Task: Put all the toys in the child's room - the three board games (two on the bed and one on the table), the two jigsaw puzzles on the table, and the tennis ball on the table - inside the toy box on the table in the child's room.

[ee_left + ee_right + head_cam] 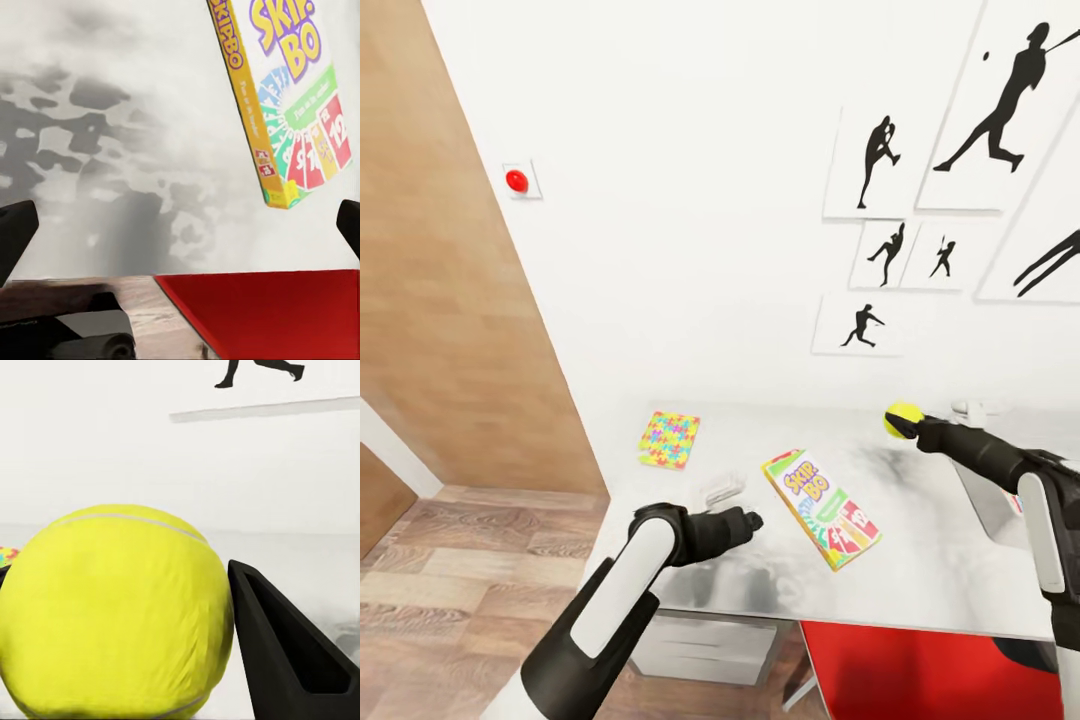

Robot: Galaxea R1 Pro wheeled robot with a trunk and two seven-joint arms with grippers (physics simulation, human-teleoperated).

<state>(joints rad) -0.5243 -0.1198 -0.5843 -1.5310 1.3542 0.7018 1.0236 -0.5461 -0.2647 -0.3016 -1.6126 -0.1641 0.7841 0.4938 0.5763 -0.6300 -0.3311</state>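
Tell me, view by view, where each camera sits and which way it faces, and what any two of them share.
Head view: on the robot's head, looking down over the table, both arms showing.
Left wrist view: near the left pincer, facing the tabletop, its open fingertips at the edges.
Right wrist view: near the right pincer, facing the wall, shut on the tennis ball.
Shared: head and left wrist views both show the SKIP-BO box.
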